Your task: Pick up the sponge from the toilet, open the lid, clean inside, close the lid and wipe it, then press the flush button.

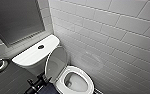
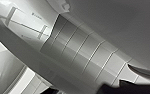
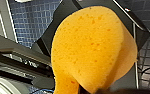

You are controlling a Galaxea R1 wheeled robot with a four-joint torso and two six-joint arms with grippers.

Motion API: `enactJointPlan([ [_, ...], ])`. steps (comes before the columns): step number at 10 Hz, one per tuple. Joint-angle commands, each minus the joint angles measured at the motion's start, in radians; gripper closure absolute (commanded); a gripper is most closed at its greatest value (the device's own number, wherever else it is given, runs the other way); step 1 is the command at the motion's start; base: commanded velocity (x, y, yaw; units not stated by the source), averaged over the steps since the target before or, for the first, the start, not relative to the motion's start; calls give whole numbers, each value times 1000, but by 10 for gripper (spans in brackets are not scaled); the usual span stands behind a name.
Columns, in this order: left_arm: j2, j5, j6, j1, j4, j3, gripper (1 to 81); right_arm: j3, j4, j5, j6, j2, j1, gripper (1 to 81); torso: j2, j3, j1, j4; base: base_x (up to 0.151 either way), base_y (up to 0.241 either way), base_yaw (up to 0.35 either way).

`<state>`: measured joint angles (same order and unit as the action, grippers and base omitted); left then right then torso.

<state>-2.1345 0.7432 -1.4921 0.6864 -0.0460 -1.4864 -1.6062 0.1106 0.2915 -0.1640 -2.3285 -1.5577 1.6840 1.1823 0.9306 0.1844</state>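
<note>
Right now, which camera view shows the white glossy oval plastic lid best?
The head view: the white glossy oval plastic lid appears whole, raised upright before the white boxy ceramic tank. The left wrist view gives close white curved surfaces, probably part of it. The right wrist view shows an orange-yellow block sponge instead.

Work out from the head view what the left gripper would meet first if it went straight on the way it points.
Most likely the raised lid: the left gripper sits low beside it and points toward its lower edge. Depth is unclear, so it may already be touching.
</note>
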Motion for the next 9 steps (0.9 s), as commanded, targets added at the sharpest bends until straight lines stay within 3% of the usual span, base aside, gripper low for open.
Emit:
enactJointPlan([
  [1, 56, 27, -36, -84, 21, -12, 10, 32, -25, -63, 3, 41, -22, 811, 0, 0, 0, 0, 0, 0, 0],
  [4, 99, 38, -31, -28, 54, -14, 10, 37, -35, -51, 3, 42, -26, 811, 0, 0, 0, 0, 0, 0, 0],
  [6, 94, 33, -27, 64, 239, -84, 10, 32, -37, -51, 3, 41, -25, 811, 0, 0, 0, 0, 0, 0, 0],
  [9, 86, 30, -33, 103, 483, -212, 10, 32, -48, -51, 3, 41, -25, 811, 0, 0, 0, 0, 0, 0, 0],
])
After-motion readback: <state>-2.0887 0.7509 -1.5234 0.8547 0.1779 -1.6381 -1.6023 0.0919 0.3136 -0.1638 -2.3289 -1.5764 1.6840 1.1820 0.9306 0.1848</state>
